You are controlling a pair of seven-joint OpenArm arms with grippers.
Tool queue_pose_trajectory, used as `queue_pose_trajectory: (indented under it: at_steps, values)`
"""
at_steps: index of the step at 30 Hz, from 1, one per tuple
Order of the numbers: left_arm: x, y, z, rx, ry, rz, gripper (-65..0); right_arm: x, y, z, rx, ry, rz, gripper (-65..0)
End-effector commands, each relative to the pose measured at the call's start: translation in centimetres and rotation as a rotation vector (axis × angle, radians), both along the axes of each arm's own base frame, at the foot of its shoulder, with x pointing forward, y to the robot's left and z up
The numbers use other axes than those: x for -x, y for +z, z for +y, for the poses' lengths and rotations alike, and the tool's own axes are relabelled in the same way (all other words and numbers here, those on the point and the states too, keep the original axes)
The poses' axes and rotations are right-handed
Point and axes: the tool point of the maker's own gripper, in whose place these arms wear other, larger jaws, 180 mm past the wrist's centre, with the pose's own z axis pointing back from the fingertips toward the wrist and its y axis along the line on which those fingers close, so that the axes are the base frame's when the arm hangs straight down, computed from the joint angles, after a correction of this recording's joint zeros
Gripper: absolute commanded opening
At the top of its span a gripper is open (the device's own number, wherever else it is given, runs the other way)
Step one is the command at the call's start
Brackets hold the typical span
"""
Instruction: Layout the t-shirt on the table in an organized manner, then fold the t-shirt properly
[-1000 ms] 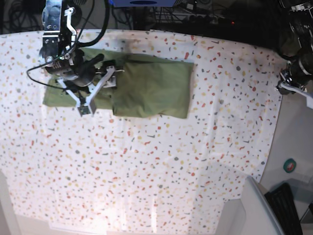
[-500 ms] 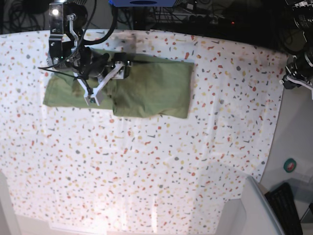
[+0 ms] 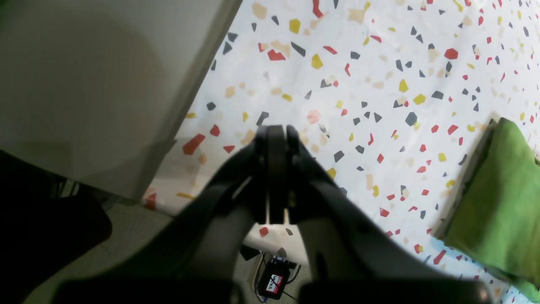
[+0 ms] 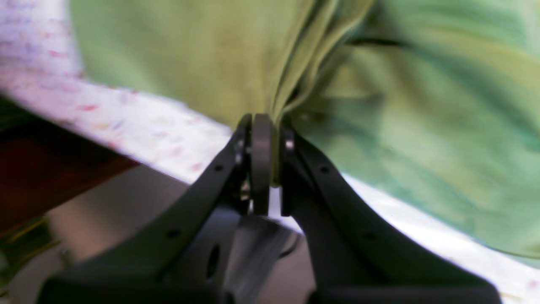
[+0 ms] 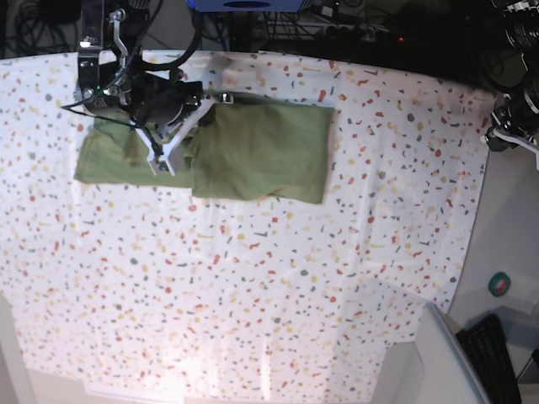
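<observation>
Right end effector [image 4: 265,169], wide open a second ago, now pinches a bunched fold of the olive-green t-shirt [image 5: 253,150], which lies half-folded near the bench's [image 5: 278,295] far edge. Left end effector [image 3: 274,169] hangs closed and empty, well apart from the shirt, beyond the bench's edge. Judging by the grip, another fold looks imminent.

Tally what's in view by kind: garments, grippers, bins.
Garments: 1, the t-shirt
Grippers: 2, the right gripper shut on the t-shirt, the left gripper shut and empty
Bins: 0
Total: 3
</observation>
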Motion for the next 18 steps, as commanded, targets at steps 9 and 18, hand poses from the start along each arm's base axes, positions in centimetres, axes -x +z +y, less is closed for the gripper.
queue_pose_trajectory:
  at_steps: [9,18]
  values:
    - [-0.9,1.5,0.9,-0.035,-0.013,-0.037,-65.0,0.5,0.6,1.1,-0.087,-0.010,0.016,-65.0]
    - [-0.8,1.5,0.9,-0.034,-0.013,-0.036,-65.0,1.2,-0.8,0.3,-0.071,-0.022,0.043,-65.0]
